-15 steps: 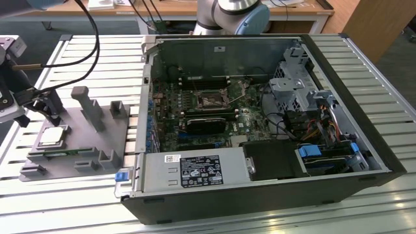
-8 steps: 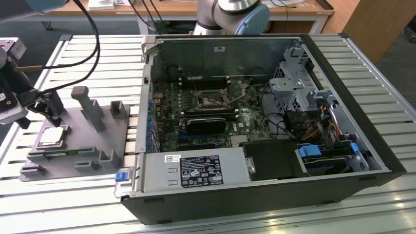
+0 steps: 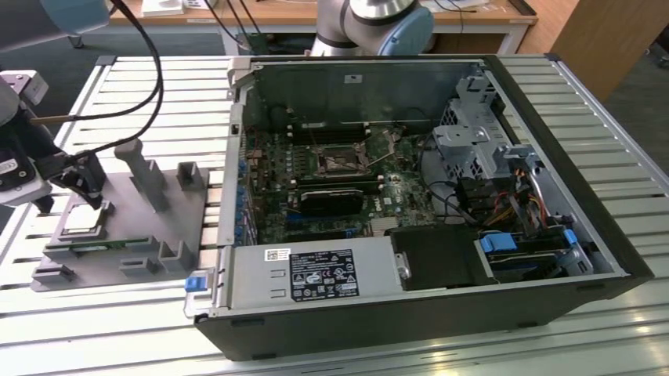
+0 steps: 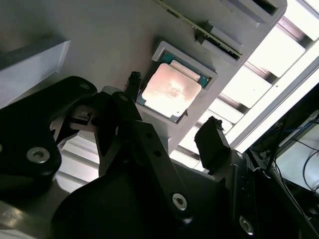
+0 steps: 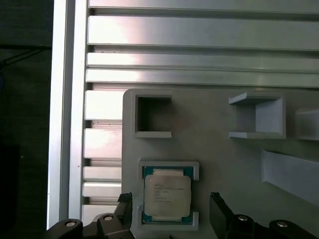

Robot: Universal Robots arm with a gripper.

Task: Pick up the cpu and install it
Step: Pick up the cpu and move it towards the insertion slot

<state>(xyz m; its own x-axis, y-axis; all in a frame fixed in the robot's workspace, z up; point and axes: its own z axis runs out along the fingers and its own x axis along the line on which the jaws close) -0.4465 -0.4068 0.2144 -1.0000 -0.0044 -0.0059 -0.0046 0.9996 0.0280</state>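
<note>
A slatted aluminium table [image 3: 188, 117] is seen, with dark floor [image 3: 31, 39] beyond its edge on the exterior view's left and a wooden desk [image 3: 313, 16] beyond its far edge. Most of the table is taken up by an open computer case [image 3: 418, 321], in which the motherboard [image 3: 313, 180] is exposed. A grey fixture plate [image 3: 125, 251] is laid flat near the table's edge on the exterior view's left. Black cables [image 3: 157, 63] are hung above the slats there. The gripper [image 3: 71, 205] is held low over the plate, its jaws spread wide with nothing grasped. The cpu [image 5: 167, 195] is seated flat in a framed recess by the plate's edge, between the two fingers [image 5: 124, 204] and clear of both.
</note>
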